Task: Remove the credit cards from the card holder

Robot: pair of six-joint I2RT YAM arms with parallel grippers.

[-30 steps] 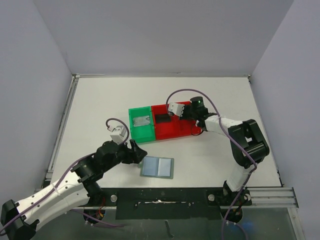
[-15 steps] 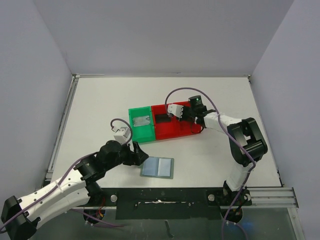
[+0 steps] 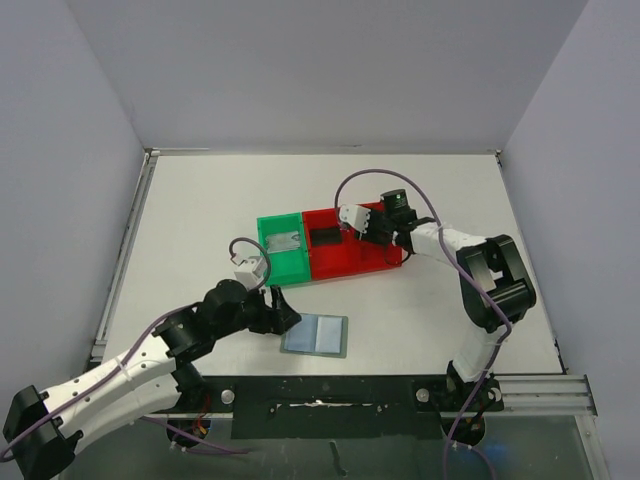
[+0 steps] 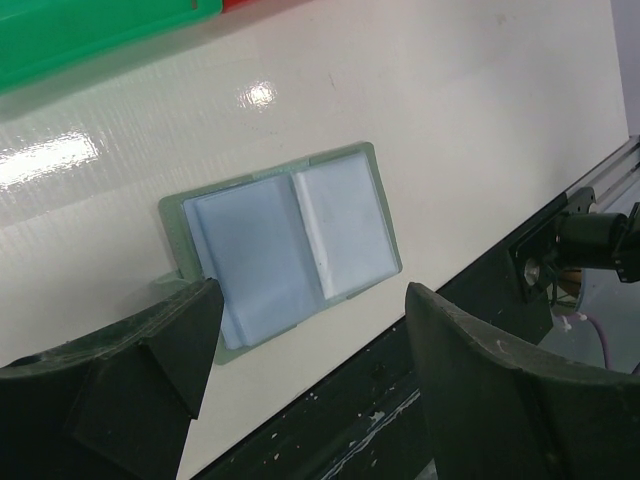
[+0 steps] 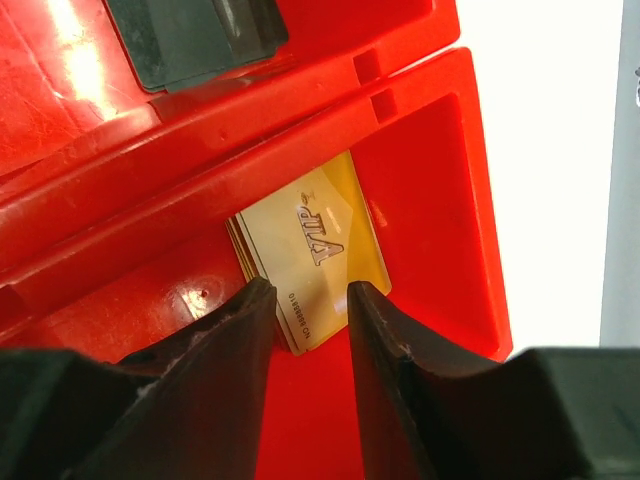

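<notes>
The grey-blue card holder [image 3: 315,335] lies open and flat on the table near the front edge. In the left wrist view the card holder [image 4: 290,245] shows two pale pockets. My left gripper [image 3: 283,312] hovers at its left edge, open and empty [image 4: 312,300]. My right gripper [image 3: 374,234] is down in the right compartment of the red bin [image 3: 340,264]. Its jaws stand apart [image 5: 310,291] over a small stack of gold credit cards [image 5: 310,240] lying flat on the bin floor, top one marked VIP. A black card [image 3: 326,237] lies in the neighbouring red compartment.
A green bin [image 3: 285,266] joined to the red bin's left side holds a silver-grey card [image 3: 285,240]. The red bin's divider wall [image 5: 250,110] runs just beyond the gold cards. The table's dark front rail [image 4: 480,300] lies close in front of the holder.
My right gripper's jaws have opened, and the gold card now lies loose on the stack in the red bin. My left arm has slid right, closer to the card holder.
</notes>
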